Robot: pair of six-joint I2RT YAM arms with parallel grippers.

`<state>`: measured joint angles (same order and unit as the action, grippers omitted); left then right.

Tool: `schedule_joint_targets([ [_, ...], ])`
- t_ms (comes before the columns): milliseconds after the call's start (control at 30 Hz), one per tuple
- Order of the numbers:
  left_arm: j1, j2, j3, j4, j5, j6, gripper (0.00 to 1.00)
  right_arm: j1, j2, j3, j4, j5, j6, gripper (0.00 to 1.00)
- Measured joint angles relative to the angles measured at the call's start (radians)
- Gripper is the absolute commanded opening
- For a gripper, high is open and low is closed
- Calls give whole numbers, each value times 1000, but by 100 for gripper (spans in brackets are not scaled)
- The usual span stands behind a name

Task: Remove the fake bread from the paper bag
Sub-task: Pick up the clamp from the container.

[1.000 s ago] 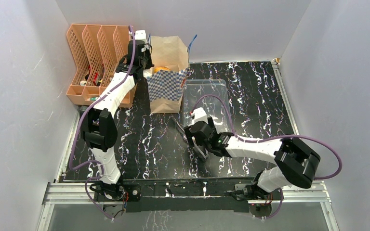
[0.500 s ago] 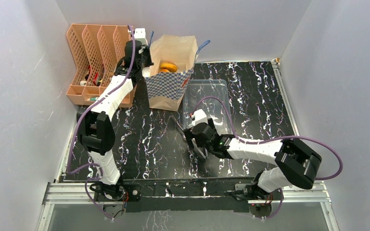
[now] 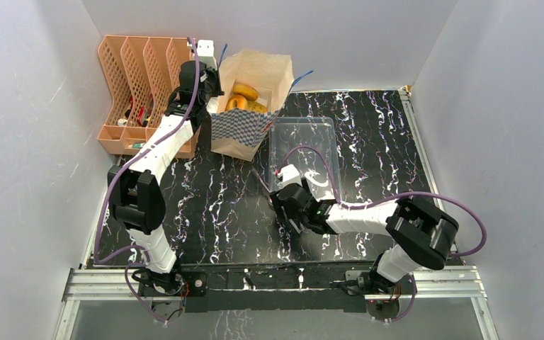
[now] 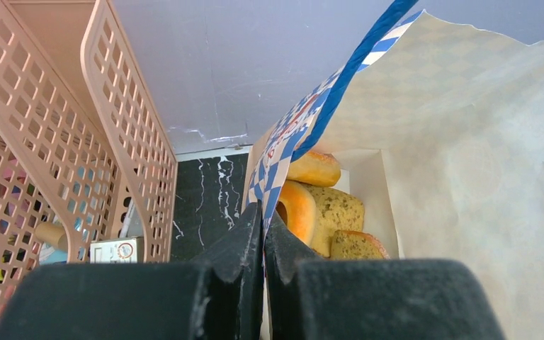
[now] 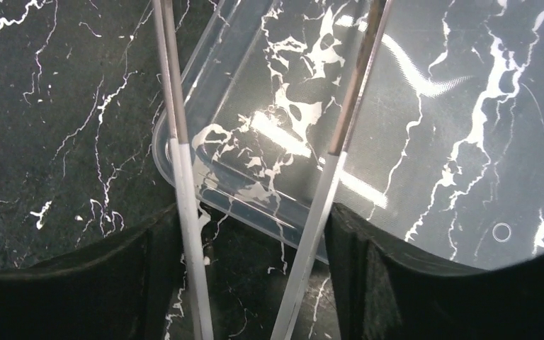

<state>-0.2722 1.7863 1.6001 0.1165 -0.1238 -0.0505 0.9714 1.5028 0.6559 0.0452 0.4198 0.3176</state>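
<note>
A black table (image 3: 205, 205) veined with white, boxed in by pale grey walls. At the far left stands a peach mesh organizer (image 3: 138, 78), its small contents too blurred to name. Beside it the paper bag (image 3: 244, 127) stands open, tilted, with the fake bread (image 3: 244, 98) inside – glazed rings on top, and a speckled slice in the left wrist view; the lower pieces are hidden by the bag's wall. The left gripper (image 4: 263, 219) is pinched closed on the bag's checkered rim. The right gripper (image 5: 255, 241), jaws wide, holds thin metal tongs (image 5: 177, 142) – one arm against each finger, tips cut off – above the near corner of a clear tray (image 3: 304, 138).
</note>
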Motion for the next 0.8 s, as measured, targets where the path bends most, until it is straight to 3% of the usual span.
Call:
schedule_joint_targets([
  [67, 0, -3, -10, 15, -7, 5, 0, 0, 12, 0, 16, 0, 1, 53],
  [200, -3, -4, -14, 33, -29, 7, 0, 0, 13, 0, 27, -1, 4, 48],
  [800, -89, 31, 59, 227, -196, 132, 0, 0, -154, -18, -69, -27, 75, 41],
])
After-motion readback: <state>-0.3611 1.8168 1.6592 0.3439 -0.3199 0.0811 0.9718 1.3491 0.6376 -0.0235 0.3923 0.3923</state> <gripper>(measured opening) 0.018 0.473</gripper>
